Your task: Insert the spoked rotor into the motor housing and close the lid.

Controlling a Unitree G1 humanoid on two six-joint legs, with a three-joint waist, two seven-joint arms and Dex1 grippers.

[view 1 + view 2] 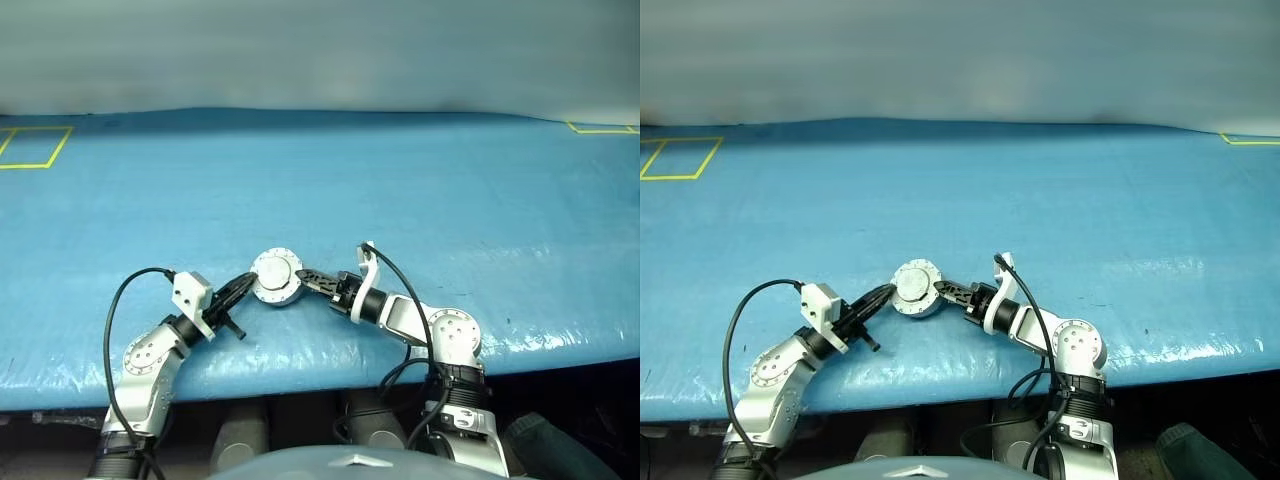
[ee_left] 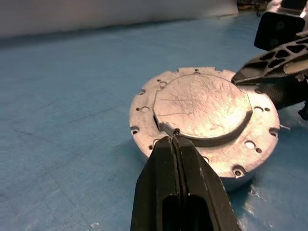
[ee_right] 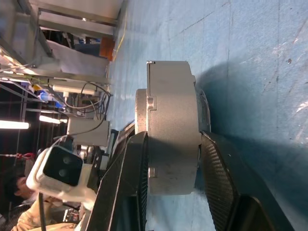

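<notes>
The motor housing (image 1: 276,288) sits on the blue table with the lid (image 2: 202,103) on top, plain scratched grey face up. The spoked rotor is hidden. My right gripper (image 3: 173,136) reaches in from the right and is shut on this stack, one finger on the top face and the other against its underside. My left gripper (image 2: 174,137) comes from the left, shut with nothing between its fingers. Its tips touch the top at the rim of the lid's raised disc. In the left eye view the left gripper (image 1: 248,284) and right gripper (image 1: 306,281) flank the stack.
The blue table's front edge (image 1: 330,375) runs beneath both arms. Yellow tape marks lie at the far left (image 1: 30,147) and far right (image 1: 605,128). A black cable (image 1: 125,300) loops over the left arm, another (image 1: 405,300) over the right.
</notes>
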